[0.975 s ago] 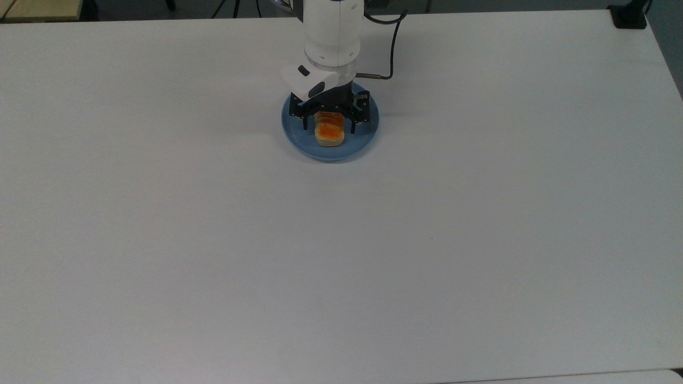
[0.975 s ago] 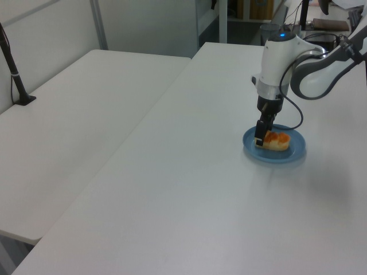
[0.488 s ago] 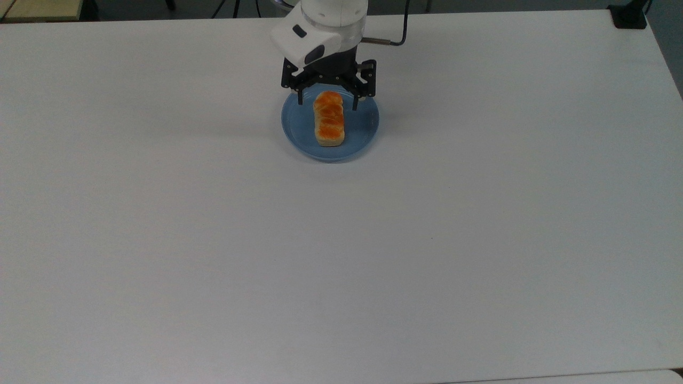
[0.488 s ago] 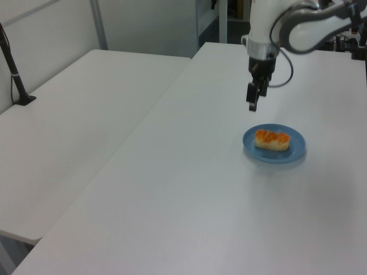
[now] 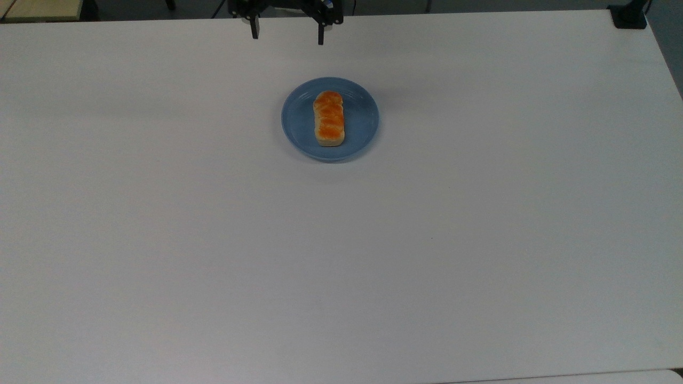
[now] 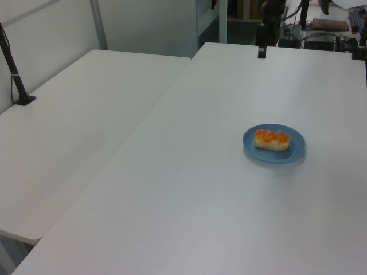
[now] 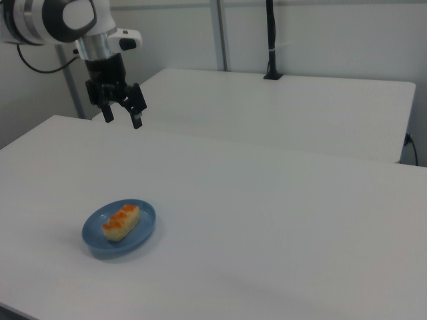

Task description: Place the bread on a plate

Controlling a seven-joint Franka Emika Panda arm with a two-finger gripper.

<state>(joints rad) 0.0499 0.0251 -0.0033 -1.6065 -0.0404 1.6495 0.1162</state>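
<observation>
Your bread loaf (image 5: 329, 118) lies flat on the blue plate (image 5: 364, 128), long axis pointing toward the tool (image 5: 287, 31). Your tool hangs released, fingers spread and empty, high above the white worktop (image 5: 341, 256), well apart from the plate.

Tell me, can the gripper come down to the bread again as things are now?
Probably yes. The gripper hangs open above the table, away from the plate, and nothing stands between it and the bread.
</observation>
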